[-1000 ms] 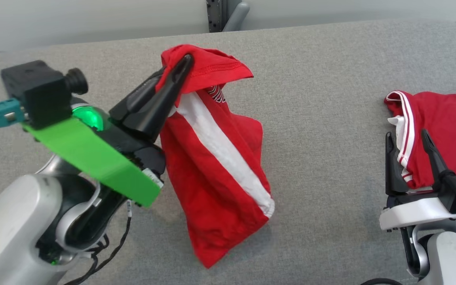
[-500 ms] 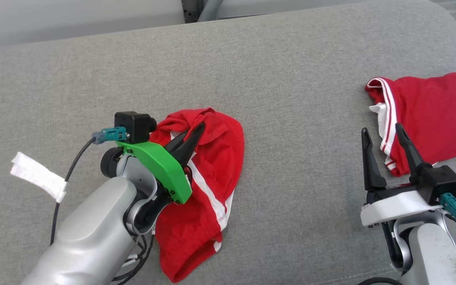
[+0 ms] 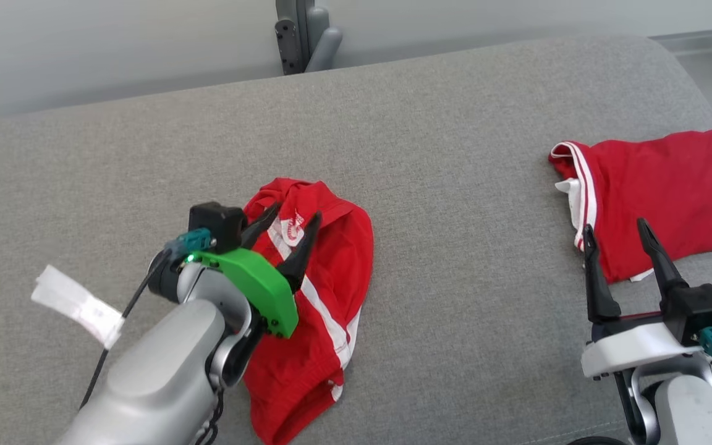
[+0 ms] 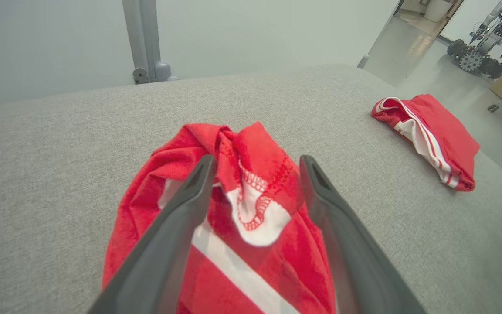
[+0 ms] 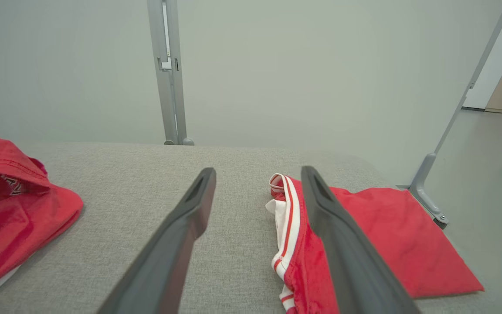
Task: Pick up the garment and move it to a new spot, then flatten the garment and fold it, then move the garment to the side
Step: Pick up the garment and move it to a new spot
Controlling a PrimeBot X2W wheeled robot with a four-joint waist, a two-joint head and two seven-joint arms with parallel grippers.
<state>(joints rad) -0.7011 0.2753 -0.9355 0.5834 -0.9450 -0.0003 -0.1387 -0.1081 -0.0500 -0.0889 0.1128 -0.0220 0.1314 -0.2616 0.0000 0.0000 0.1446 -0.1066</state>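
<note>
A crumpled red garment [image 3: 325, 290] with white stripes lies in a heap on the grey surface [image 3: 455, 185], left of centre. My left gripper [image 3: 291, 222] hovers over its far end, open, its fingers straddling a bunched fold [image 4: 255, 192] without pinching it. In the right wrist view the same heap [image 5: 11, 213] shows at the left edge. My right gripper [image 3: 615, 227] stands open at the lower right, with nothing between its fingers.
A second red garment [image 3: 652, 198] with white trim, folded flat, lies at the right edge of the surface, just beyond my right gripper; it also shows as a folded garment [image 4: 429, 135]. A white tag [image 3: 75, 303] hangs off my left arm's cable. A grey post [image 3: 300, 34] stands behind.
My left gripper lowered the garment onto the surface and opened, letting go of it. The head camera has shifted between frames. The right gripper stays open.
</note>
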